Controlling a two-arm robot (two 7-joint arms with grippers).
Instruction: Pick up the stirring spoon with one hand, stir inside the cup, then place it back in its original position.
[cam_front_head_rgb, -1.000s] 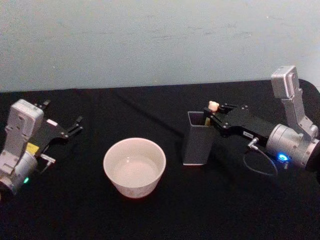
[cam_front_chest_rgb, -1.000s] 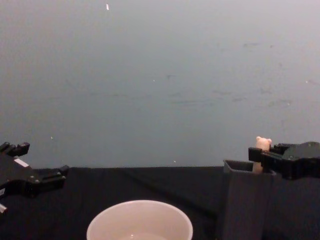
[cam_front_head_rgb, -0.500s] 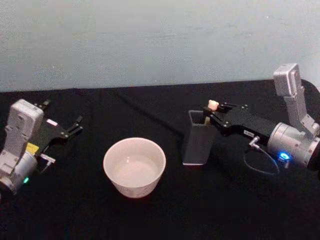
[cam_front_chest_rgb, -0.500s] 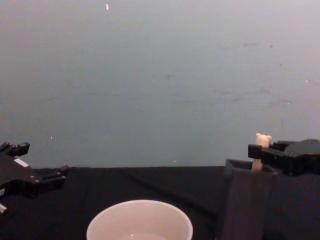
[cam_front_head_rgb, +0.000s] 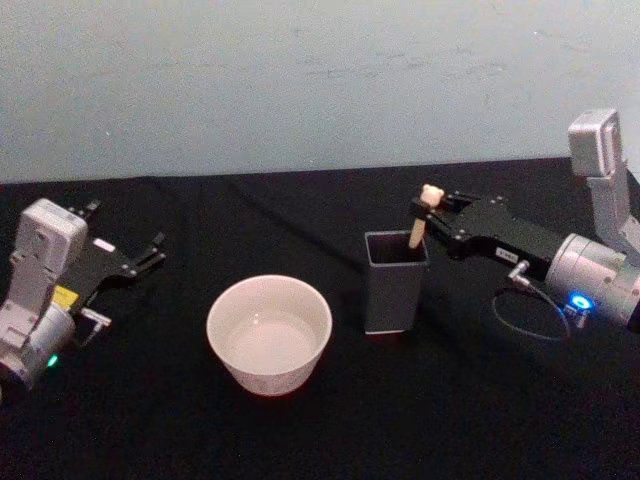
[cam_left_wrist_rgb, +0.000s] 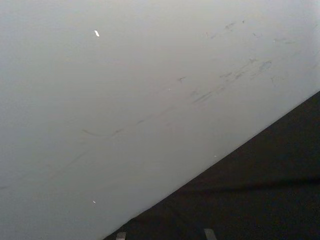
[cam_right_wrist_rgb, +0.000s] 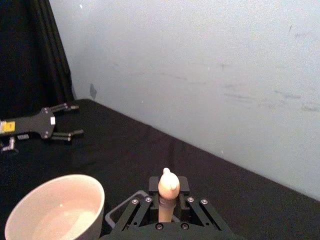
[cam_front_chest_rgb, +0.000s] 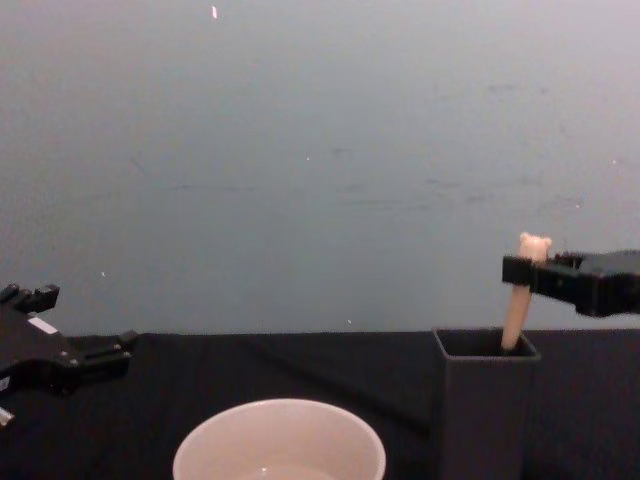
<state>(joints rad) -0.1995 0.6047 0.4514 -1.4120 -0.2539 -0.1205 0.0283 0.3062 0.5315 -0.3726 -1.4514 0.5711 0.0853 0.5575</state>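
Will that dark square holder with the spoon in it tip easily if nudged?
Probably: the holder is tall and narrow on a small base. It looks hollow, so likely light. The stirring spoon, held by the right gripper, stands tilted inside, so a sideways pull might topple it.

looked like a bare lab test corner, scuffed pale wall (cam_front_head_rgb: 300, 80) along the far edge of the table (cam_front_head_rgb: 330, 430), black cloth over it, dark curtain (cam_right_wrist_rgb: 30, 50) hung beside
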